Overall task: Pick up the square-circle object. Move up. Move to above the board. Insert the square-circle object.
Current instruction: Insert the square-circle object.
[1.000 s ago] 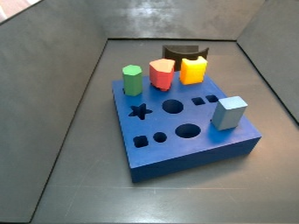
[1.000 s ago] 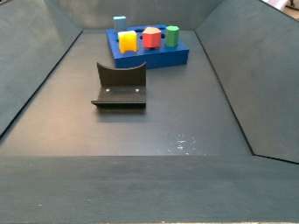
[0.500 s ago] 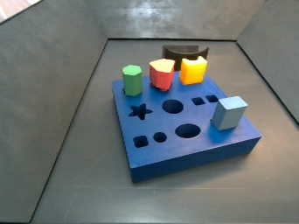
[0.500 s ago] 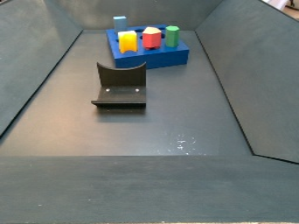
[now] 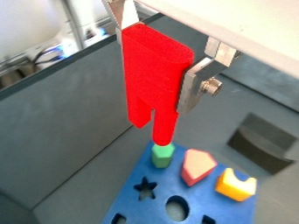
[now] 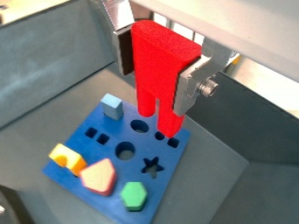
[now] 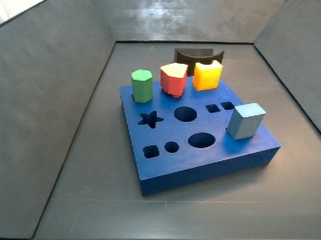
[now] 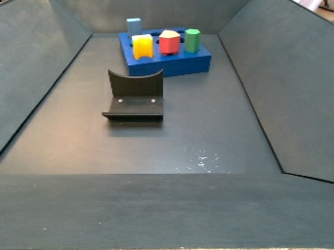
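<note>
Hand: you see its silver fingers clamped on the square-circle object, notch end down.
Board: well below your hand.

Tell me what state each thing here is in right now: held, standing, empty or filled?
End effector: high above the board, shut on the red block.
Red block: held upright, notch down.
Board: flat on the floor, several holes empty.
Green prism: standing on the board.
Fixture: empty.
</note>
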Tool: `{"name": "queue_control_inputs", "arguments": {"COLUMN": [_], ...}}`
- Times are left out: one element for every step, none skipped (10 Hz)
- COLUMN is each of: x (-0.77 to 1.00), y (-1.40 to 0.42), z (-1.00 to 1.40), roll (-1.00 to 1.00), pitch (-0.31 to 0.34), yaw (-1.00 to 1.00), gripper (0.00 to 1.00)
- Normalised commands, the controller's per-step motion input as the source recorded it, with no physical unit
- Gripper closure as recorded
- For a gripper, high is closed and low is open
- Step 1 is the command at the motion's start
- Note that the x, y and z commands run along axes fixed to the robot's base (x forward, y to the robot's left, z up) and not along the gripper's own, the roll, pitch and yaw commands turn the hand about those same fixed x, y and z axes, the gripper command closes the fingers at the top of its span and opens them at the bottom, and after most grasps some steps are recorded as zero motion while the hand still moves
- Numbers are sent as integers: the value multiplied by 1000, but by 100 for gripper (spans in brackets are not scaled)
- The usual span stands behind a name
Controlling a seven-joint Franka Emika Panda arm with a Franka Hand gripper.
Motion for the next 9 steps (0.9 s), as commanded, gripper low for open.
{"name": "queue_control_inputs", "arguments": {"x": [131,143,169,180,186,186,157,129,97], "y": [-114,-129,-171,-229,-277,-391,-497,-654,-837], "z": [-983,-980,-983,-1000,-1000,-1000,-1000,-1000,-1000], "roll": [0,0,0,0,0,27,29,30,54], "pitch": [41,43,44,49,59,77,83,83,81], "yaw": [874,869,843,814,797,729,611,454,303], "gripper": [100,100,100,100,100,100,100,100,100]}}
